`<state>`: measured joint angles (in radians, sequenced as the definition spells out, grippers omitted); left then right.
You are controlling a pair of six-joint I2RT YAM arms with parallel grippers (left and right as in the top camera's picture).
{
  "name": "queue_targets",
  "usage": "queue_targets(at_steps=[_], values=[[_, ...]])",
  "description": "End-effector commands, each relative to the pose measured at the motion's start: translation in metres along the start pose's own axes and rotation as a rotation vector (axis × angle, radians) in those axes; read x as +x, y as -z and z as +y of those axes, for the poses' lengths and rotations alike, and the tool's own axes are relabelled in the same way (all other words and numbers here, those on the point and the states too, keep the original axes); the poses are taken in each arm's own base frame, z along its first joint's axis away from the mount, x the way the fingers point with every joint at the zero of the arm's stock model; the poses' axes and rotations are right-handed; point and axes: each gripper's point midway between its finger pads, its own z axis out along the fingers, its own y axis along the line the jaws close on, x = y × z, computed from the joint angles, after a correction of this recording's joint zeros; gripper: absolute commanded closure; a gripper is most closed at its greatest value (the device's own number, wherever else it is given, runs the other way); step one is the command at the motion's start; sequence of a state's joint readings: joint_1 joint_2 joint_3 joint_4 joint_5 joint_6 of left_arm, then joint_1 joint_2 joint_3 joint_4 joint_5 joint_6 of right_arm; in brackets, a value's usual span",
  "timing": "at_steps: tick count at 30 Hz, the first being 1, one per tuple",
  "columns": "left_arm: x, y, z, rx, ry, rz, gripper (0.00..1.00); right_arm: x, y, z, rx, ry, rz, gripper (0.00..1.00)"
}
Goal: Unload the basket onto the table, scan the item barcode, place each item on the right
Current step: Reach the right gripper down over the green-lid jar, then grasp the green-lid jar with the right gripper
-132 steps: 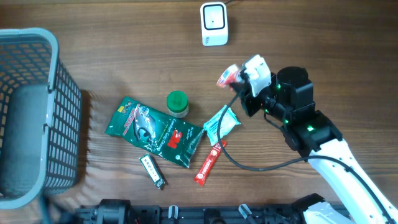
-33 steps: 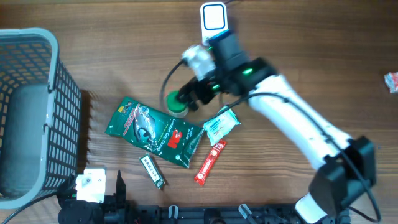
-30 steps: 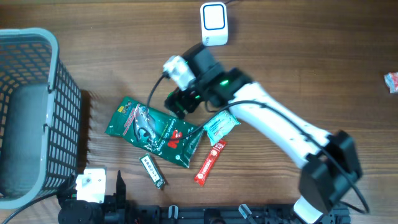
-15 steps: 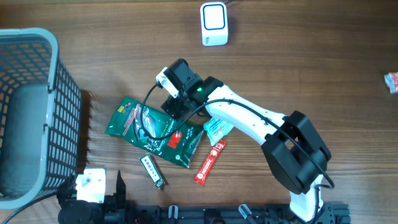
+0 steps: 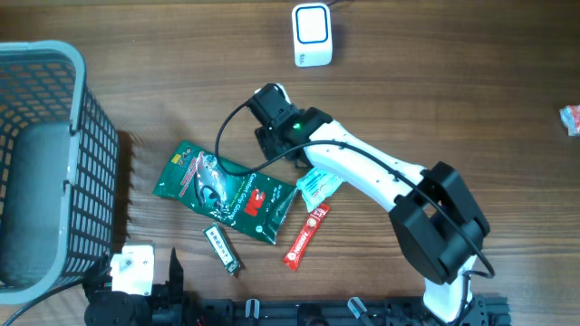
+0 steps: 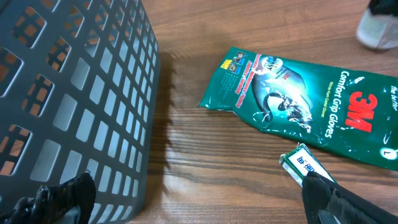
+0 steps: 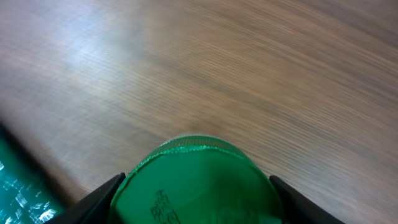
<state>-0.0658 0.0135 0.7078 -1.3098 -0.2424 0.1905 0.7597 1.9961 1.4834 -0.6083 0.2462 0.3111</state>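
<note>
A jar with a round green lid fills the bottom of the right wrist view. My right gripper has a black finger on each side of the lid, not yet closed on it, and the jar still stands on the wood. In the overhead view the right gripper covers the jar, just above the green 3M glove pack. The white scanner sits at the far edge of the table. My left gripper is open and empty, low at the front left beside the basket.
A grey mesh basket fills the left side. Below the right arm lie a teal sachet, a red stick pack and a small green-and-white bar. A red-and-white wrapper lies at the far right edge.
The right arm swung left from near the scanner, came down over the green-lidded jar and opened its fingers around the lid. The left gripper stayed open and came down beside the basket.
</note>
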Motion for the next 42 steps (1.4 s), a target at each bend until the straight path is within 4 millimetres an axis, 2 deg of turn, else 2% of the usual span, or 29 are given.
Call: queue_targets(at_steps=[1,4,9,10,14,15,16,20,22,26,29,33,37,38,42], values=[[-0.001,0.001,0.002,-0.008,-0.015,-0.011,0.0,-0.012,0.022,-0.027,0.117,-0.313,-0.072,0.32],[-0.001,0.001,0.002,-0.008,-0.015,-0.011,0.0,0.003,0.022,-0.031,0.141,-0.519,-0.034,0.32],[-0.001,0.001,0.002,-0.008,-0.015,-0.011,0.0,0.014,0.021,-0.024,0.113,-0.637,0.023,0.31],[-0.001,0.001,0.002,-0.008,-0.015,-0.011,0.0,0.015,0.021,-0.022,0.102,-0.638,0.031,0.26],[-0.001,0.001,0.002,-0.008,-0.015,-0.011,0.0,0.019,0.023,-0.014,0.056,-0.624,0.072,0.15],[-0.001,0.001,0.002,-0.008,-0.015,-0.011,0.0,0.019,0.026,-0.011,0.039,-0.605,0.079,0.05],[-0.001,0.001,0.002,-0.008,-0.015,-0.011,0.0,0.018,0.03,-0.01,0.023,-0.591,0.081,0.01],[-0.001,0.001,0.002,-0.008,-0.015,-0.011,0.0,0.0,0.069,-0.018,-0.01,-0.503,0.033,0.0],[-0.001,0.001,0.002,-0.008,-0.015,-0.011,0.0,-0.006,0.097,-0.028,-0.02,-0.467,0.015,0.0],[-0.001,0.001,0.002,-0.008,-0.015,-0.011,0.0,-0.008,0.132,-0.024,-0.111,-0.275,-0.01,0.0],[-0.001,0.001,0.002,-0.008,-0.015,-0.011,0.0,-0.011,0.128,-0.021,-0.121,-0.175,-0.02,0.0],[-0.001,0.001,0.002,-0.008,-0.015,-0.011,0.0,0.004,0.107,-0.011,-0.252,-0.211,0.116,0.0],[-0.001,0.001,0.002,-0.008,-0.015,-0.011,0.0,0.006,0.083,-0.023,-0.314,-0.319,0.248,0.01],[-0.001,0.001,0.002,-0.008,-0.015,-0.011,0.0,0.003,0.076,-0.028,-0.292,-0.323,0.279,0.01],[-0.001,0.001,0.002,-0.008,-0.015,-0.011,0.0,-0.008,0.064,-0.027,-0.231,-0.263,0.329,0.01]])
